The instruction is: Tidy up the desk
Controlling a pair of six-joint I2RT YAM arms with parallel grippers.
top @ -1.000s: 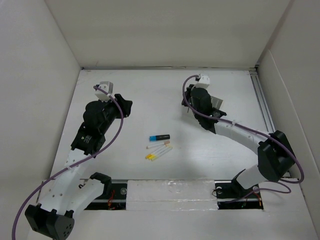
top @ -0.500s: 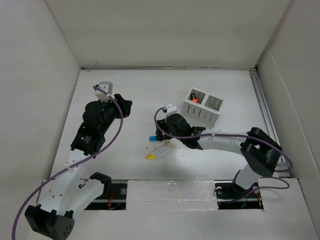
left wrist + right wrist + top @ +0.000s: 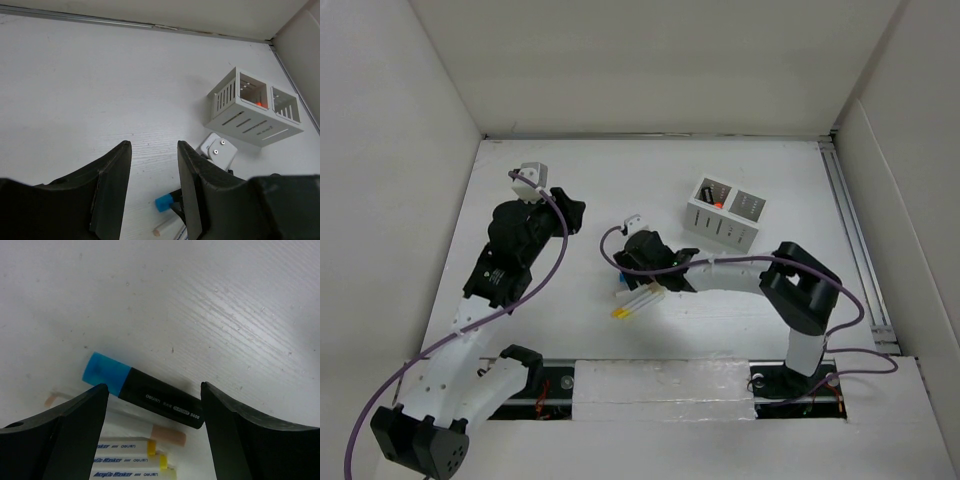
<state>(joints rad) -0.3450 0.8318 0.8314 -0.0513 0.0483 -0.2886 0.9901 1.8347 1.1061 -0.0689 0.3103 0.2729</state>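
White desk point(image 3: 600, 170): blue-capped highlighter point(image 3: 150, 401) lies left of the organizer box point(image 3: 725, 212), nearer the arm bases. Right gripper point(image 3: 153, 387) hovers over it, fingers spread. Highlighter's long axis runs nearly finger to finger, so the wrist likely needs turning. Left gripper point(image 3: 153, 147) is also spread, and farther off.

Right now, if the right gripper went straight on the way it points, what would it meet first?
Most likely the highlighter, black with a blue cap, which lies on the desk centred under the open right gripper in the wrist view. Depth is unclear, but nothing shows in between.
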